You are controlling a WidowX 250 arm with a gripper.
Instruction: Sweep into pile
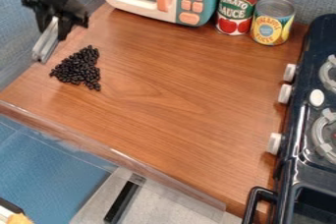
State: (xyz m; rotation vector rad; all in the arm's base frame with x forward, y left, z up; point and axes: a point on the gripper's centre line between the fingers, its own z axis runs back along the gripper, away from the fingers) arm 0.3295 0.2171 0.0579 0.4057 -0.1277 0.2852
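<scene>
Black beans [78,69] near counter [171,80] edge, well apart from stove [300,176]; fingers [64,27] clamped on grey tool [46,42].

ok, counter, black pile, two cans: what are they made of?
Counter: wood or wood-look laminate, satin; streaky brown grain. Black pile: probably dried beans, given the small rounded pieces with a slight shine; plastic possible. Tomato can and pineapple can: likely metal, from the grey rimmed lids, with smooth printed labels, probably paper.
</scene>
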